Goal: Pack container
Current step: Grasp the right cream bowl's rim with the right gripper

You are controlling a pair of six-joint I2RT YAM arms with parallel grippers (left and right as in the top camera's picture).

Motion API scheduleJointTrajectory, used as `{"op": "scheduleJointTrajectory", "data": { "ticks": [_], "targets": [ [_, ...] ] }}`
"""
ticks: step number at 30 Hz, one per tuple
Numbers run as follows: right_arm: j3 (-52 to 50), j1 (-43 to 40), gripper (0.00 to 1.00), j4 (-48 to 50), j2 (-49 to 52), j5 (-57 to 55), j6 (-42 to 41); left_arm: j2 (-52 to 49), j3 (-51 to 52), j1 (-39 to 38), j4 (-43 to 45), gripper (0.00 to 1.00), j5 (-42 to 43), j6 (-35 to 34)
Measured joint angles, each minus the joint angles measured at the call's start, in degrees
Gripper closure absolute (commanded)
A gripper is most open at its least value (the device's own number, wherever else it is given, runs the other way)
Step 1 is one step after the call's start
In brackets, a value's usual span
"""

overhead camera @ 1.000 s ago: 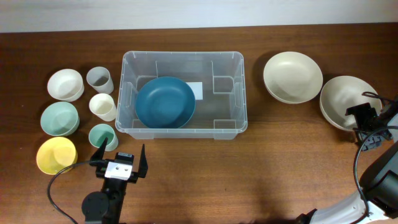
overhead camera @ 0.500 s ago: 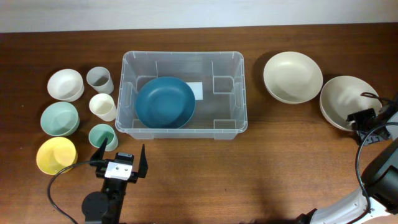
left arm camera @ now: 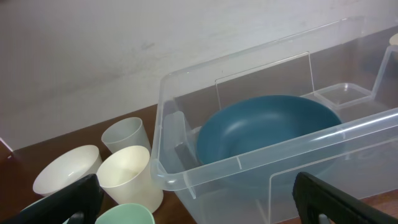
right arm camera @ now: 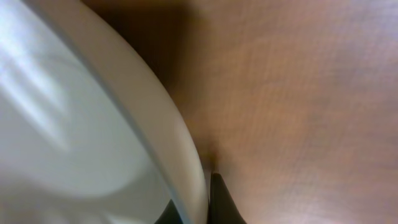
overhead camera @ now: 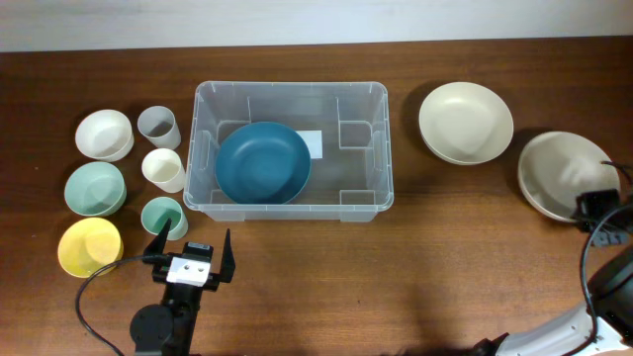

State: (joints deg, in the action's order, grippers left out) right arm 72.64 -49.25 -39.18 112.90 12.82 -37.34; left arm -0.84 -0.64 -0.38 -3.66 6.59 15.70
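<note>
The right claw (overhead camera: 596,206) is pressed together on the rim of a pale bowl (overhead camera: 562,170). In the right wrist view the rim runs down between its dark fingers (right arm camera: 219,198), pinched thin at the near edge, with brown bench (right arm camera: 298,93) on the outer side. From overhead the bowl spreads away from this claw toward the far side. A second pale bowl (overhead camera: 465,122) lies beyond that one, apart from it and clear of the claw.

The left claw (overhead camera: 194,237) is spread as wide as it goes and holds nothing. The container (overhead camera: 386,148) stands just ahead of its fingertips, a little toward its right finger, close but not touching. In the left wrist view its clear near wall fills only the right part of the space between the two fingers. A blue bowl (overhead camera: 262,163) lies in the container's wide compartment. A teal cup (overhead camera: 161,216) stands right at the tip of the left finger; whether they touch I cannot tell
</note>
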Motion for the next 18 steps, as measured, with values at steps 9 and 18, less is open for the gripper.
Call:
{"op": "scheduleJointTrajectory", "data": {
  "ticks": [9,18],
  "targets": [
    [10.86,-8.00,0.96,-11.39,0.59,5.25,4.00,0.00,0.00,0.00,0.00,0.00,-0.02,0.00],
    [27.89,-6.73,0.96,-25.14,-3.78,17.31,9.62,0.00,0.00,0.00,0.00,0.00,0.00,0.00]
  ]
}}
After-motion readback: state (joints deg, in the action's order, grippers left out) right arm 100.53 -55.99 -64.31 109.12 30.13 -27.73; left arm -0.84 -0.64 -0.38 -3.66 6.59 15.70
